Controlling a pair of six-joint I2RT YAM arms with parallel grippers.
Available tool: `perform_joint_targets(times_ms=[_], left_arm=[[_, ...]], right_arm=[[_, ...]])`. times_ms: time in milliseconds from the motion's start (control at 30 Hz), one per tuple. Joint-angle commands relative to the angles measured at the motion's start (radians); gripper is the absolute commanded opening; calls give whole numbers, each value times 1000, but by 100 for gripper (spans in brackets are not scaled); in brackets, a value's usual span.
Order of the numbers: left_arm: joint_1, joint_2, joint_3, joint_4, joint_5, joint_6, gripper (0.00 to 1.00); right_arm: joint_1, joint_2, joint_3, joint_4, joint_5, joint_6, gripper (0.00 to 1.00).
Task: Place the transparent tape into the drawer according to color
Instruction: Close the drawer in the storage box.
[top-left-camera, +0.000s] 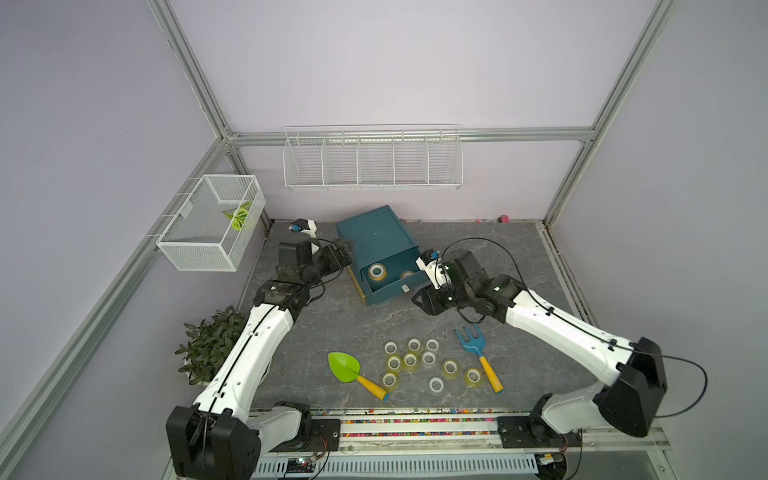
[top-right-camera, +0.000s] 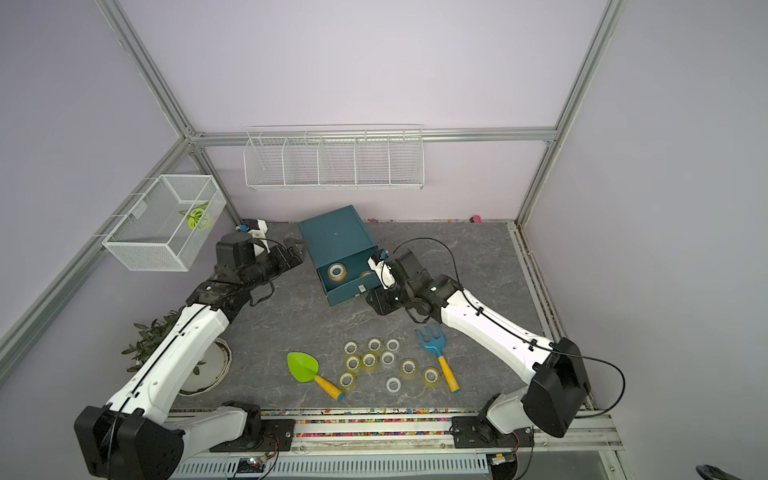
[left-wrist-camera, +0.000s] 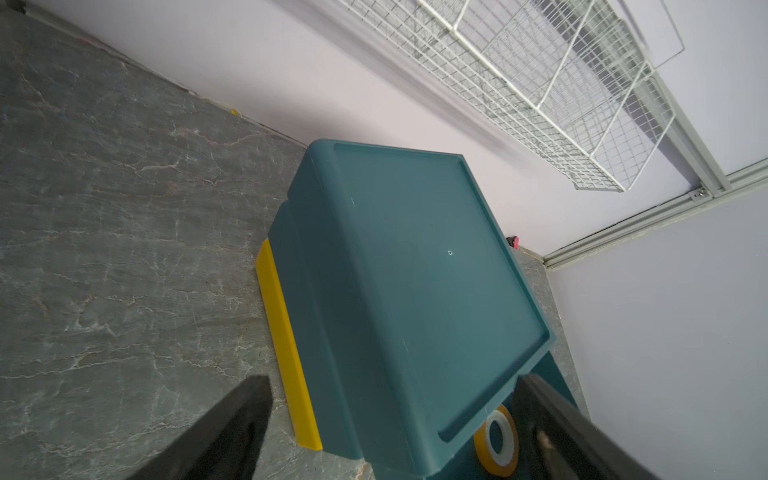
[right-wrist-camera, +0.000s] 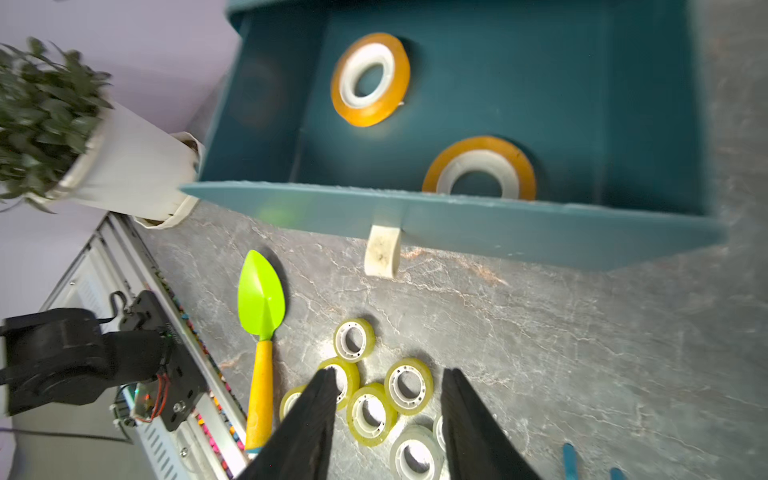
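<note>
Lilac walls, aluminium frame, wire baskets (top-left-camera: 372, 183) hung up, grey marbled tabletop (top-left-camera: 332, 316). Teal drawer unit (top-left-camera: 374, 232) sits at the back with its drawer (top-left-camera: 388, 294) pulled out toward the arms. Left claw (top-left-camera: 347, 251) hangs just beside the unit's side, jaws spread wide, nothing in them. Right claw (top-left-camera: 423, 304) is just beside the drawer's front corner, jaws apart and empty; its wrist view shows the pile past the fingertips. Green shovel (top-left-camera: 344, 366) and blue rake (top-left-camera: 469, 338) flank that pile, so leave both alone. Tape: two orange rolls (right-wrist-camera: 370, 79) lie flat inside the drawer, apart from each other. Ten loose rolls (top-left-camera: 410, 360) sit on the tabletop near the front, most yellow-green, a few clear-white, several touching. My read: no orange shows in the pile, so that batch is in and we're between picks. Next move calls for the right claw to come down over a roll at the pile's edge, where neighbours won't get dragged. It also needs a call on where that colour goes: the yellow strip (left-wrist-camera: 286, 353) at the unit's base may be a second drawer, can't tell. Writing: none readable; the white tab (right-wrist-camera: 382, 251) on the drawer front looks blank and grubby.
</note>
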Motion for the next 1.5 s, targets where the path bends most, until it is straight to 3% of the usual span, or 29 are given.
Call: perform_joint_targets(times_ms=[0, 467, 700, 967, 1133, 1333, 1467], left_arm=[[1, 50, 32, 4, -33, 0, 96], [3, 144, 32, -22, -13, 23, 96], [1, 155, 25, -41, -7, 24, 96], [-8, 159, 26, -50, 5, 30, 96], [-11, 138, 66, -69, 32, 57, 98], [-13, 120, 59, -48, 33, 55, 98], [-12, 153, 53, -40, 46, 52, 98]], right_arm=[[10, 39, 4, 154, 36, 21, 45], [9, 301, 234, 251, 122, 14, 44], [9, 371, 242, 377, 161, 33, 45], [9, 380, 234, 409, 190, 51, 48], [15, 262, 154, 382, 183, 69, 57], [10, 118, -44, 394, 163, 254, 59], [-15, 167, -125, 500, 29, 454, 59]])
